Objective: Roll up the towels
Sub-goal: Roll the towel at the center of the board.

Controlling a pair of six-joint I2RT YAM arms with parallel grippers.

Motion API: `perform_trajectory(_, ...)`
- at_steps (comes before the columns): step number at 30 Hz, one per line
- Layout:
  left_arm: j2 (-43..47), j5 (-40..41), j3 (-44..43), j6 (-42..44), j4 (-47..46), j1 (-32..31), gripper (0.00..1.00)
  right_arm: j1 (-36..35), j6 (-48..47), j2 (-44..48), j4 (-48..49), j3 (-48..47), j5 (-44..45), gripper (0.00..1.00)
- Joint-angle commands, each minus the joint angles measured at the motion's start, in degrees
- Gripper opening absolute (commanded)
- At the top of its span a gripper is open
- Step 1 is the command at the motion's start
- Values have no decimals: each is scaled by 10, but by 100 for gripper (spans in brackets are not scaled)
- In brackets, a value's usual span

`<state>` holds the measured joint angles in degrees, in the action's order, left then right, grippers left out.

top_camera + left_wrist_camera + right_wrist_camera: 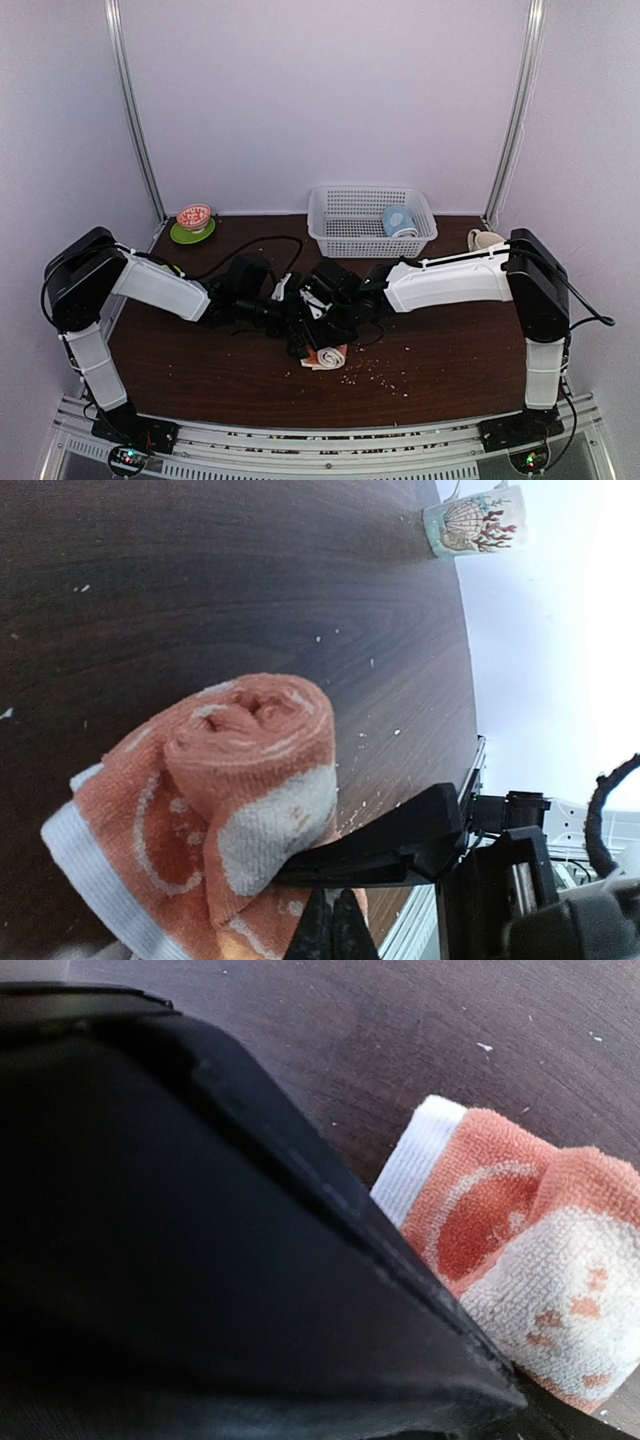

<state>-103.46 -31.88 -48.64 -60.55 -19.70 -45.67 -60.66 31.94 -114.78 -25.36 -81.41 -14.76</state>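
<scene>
The orange-red towel (325, 357) with white swirls lies rolled up on the dark table, near the front middle. In the left wrist view the same towel (240, 800) shows its spiral end and a white hem. My left gripper (335, 925) is shut, its tips together at the roll's lower edge; I see no cloth between them. One black finger (400, 845) of my right gripper (322, 325) lies along the roll's side, jaws open, nothing held. My left gripper fills most of the right wrist view, the towel (530, 1260) beside it. A light blue towel (398, 220) rests in the basket.
A white plastic basket (350, 235) stands at the back middle. A green saucer with a red cup (193, 222) is at the back left, a patterned mug (483, 240) at the back right. Crumbs (375, 378) are scattered on the table (450, 350) right of the roll.
</scene>
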Motion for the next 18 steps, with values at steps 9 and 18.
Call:
perform_trajectory(9, -108, -38, 5, -74, -202, 5, 0, -4, -19, 2, 10, 31, -15, 100)
perform_trajectory(18, -149, -47, 15, -109, -268, 15, 0, -3, -24, 18, 25, 49, -15, 100)
